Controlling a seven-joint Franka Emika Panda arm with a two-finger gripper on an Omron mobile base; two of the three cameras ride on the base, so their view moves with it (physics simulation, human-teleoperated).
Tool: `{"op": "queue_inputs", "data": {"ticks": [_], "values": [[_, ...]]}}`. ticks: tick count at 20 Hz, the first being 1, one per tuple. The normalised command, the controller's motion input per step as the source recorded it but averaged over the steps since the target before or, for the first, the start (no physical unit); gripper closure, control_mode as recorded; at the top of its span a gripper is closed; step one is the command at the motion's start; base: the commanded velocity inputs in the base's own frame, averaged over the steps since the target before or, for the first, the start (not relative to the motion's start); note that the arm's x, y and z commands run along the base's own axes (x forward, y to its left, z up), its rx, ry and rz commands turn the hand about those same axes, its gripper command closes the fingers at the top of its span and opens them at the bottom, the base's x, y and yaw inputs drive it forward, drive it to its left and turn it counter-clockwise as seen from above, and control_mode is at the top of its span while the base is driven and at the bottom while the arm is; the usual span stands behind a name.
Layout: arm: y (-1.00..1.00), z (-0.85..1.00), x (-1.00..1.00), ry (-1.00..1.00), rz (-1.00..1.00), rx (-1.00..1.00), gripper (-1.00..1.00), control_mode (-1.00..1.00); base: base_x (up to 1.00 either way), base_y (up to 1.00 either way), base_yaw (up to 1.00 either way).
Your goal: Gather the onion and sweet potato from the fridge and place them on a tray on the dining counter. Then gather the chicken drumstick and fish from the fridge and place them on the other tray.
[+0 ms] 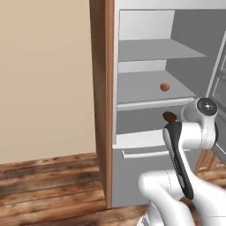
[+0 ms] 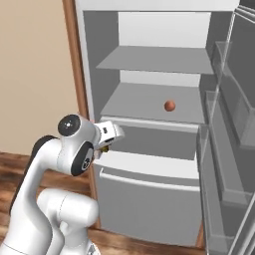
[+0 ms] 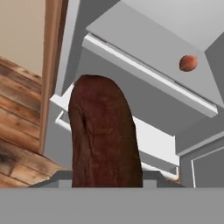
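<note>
The sweet potato [image 3: 104,135], a dark brown elongated lump, stands up large between my gripper's [image 3: 107,177] jaws, which are shut on it. It also shows as a small brown lump [image 1: 169,116] at the end of my arm, held in the air in front of the open fridge [image 1: 132,53], level with the dark gap under the shelf. The onion [image 1: 164,86], a small round orange-brown ball, rests on a grey fridge shelf [image 2: 149,102] above and beyond the hand. It appears as the onion [image 2: 170,105] in the right base view and the onion [image 3: 187,63] at the upper right of the hand view.
The fridge door [image 2: 234,129] with its shelf bins stands open on the right. A wood-brown frame [image 1: 102,101] edges the fridge on the left, with a beige wall [image 1: 44,75] and wooden floor [image 1: 48,185] beyond it. A white drawer front [image 2: 144,184] sits below the hand.
</note>
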Motion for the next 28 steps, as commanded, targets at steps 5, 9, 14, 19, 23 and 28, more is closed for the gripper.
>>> {"op": "queue_inputs", "data": {"ticks": [5,9,14,19,23,28], "values": [[0.0,0.0,0.0,0.0,0.0,0.0,1.0,1.0,0.47,0.02,-0.06],[0.0,0.0,0.0,0.0,0.0,0.0,1.0,1.0,0.0,0.0,-0.1],[0.0,0.0,0.0,0.0,0.0,0.0,1.0,1.0,0.0,0.13,-0.22],[0.0,0.0,0.0,0.0,0.0,0.0,1.0,1.0,-0.02,0.08,-0.34],[0.0,0.0,0.0,0.0,0.0,0.0,1.0,1.0,-0.24,0.07,-0.39],[0.0,0.0,0.0,0.0,0.0,0.0,1.0,1.0,-0.35,0.22,-0.39]]}}
